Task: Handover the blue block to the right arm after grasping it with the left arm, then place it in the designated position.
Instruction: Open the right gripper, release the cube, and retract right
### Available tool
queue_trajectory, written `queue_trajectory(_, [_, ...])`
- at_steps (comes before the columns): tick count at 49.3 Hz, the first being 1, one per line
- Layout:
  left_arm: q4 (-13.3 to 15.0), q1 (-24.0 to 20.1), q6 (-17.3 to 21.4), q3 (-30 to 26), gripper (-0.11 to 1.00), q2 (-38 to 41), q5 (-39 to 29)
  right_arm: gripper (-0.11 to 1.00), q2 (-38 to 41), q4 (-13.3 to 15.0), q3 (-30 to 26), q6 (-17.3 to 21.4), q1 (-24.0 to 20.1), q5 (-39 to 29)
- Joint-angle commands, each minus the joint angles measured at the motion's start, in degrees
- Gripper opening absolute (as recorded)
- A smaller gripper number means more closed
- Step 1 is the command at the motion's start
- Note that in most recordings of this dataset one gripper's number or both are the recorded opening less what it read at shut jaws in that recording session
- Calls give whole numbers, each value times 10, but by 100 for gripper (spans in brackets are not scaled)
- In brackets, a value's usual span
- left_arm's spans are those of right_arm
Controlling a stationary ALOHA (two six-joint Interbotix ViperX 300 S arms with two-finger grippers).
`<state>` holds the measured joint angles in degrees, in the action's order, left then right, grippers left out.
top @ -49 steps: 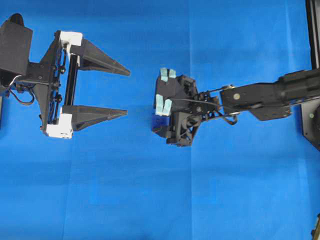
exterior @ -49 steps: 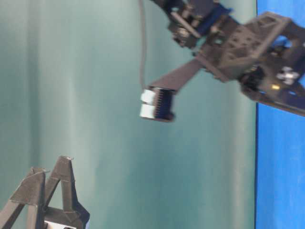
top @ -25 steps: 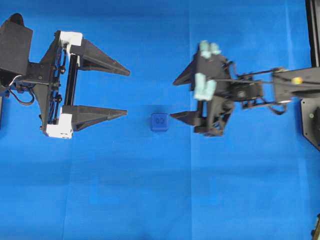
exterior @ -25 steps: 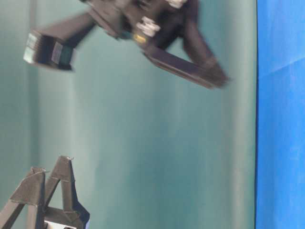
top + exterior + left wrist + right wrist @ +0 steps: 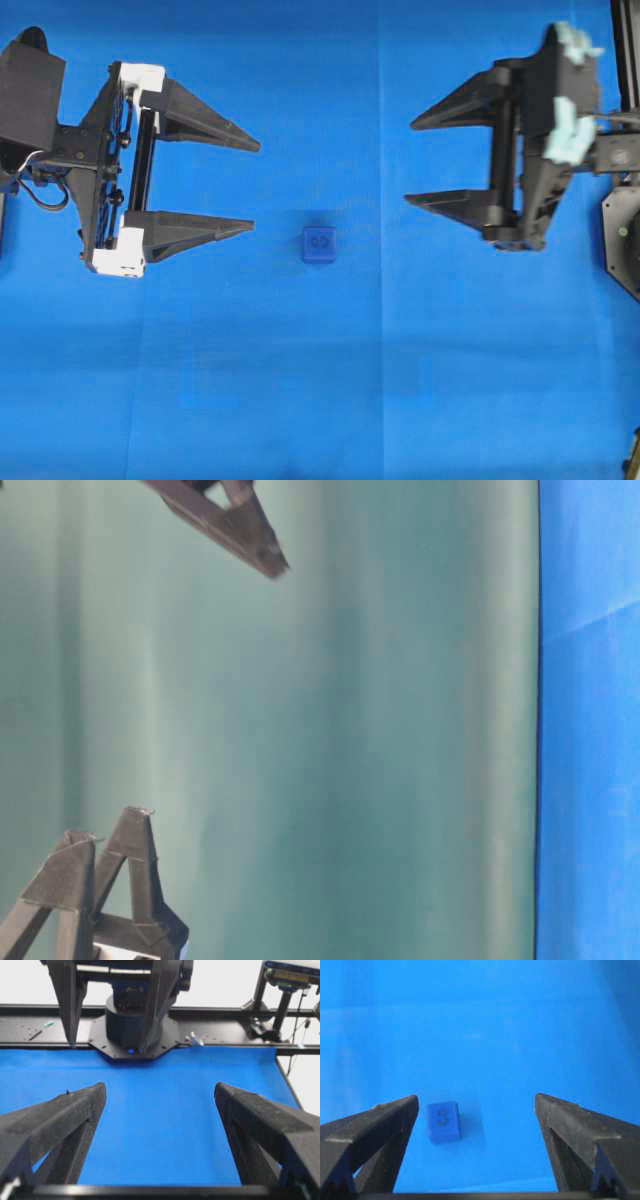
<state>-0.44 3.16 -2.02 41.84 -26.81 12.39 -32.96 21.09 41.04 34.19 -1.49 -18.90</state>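
The blue block (image 5: 319, 244) lies alone on the blue cloth (image 5: 320, 380) near the middle, a dark mark on its top face. My left gripper (image 5: 255, 186), with white end pieces, hovers open to the block's left, its lower finger tip a short gap from it. My right gripper (image 5: 410, 163) is open well to the block's right. In the right wrist view the block (image 5: 443, 1121) rests on the cloth just inside the left finger of the open gripper (image 5: 476, 1097), touching nothing. The left wrist view shows open jaws (image 5: 160, 1091) over bare cloth; the block is hidden there.
The right arm's black base (image 5: 135, 1030) and a dark rail (image 5: 225, 1025) stand at the cloth's far end. A black frame (image 5: 625, 60) runs down the right edge. A green backdrop (image 5: 350, 730) fills the table-level view, with one finger tip (image 5: 265, 555) at the top.
The right gripper let go of the block on the cloth, then lifted and drew back to the right with its jaws open. The left gripper stayed where it was.
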Motion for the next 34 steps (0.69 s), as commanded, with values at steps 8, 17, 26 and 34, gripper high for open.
queue_trajectory(8, [-1,1,0,-16,93,-3,6,92,-43,11,3,-1,-1,1])
queue_trajectory(17, [-1,0,0,-17,93,-3,6,92,-40,22,3,-1,-1,3])
queue_trajectory(26, [-1,0,0,-17,93,-3,6,92,-40,24,2,-1,-1,11])
queue_trajectory(34, [-1,0,1,-16,93,-3,7,92,-50,25,4,0,-1,45])
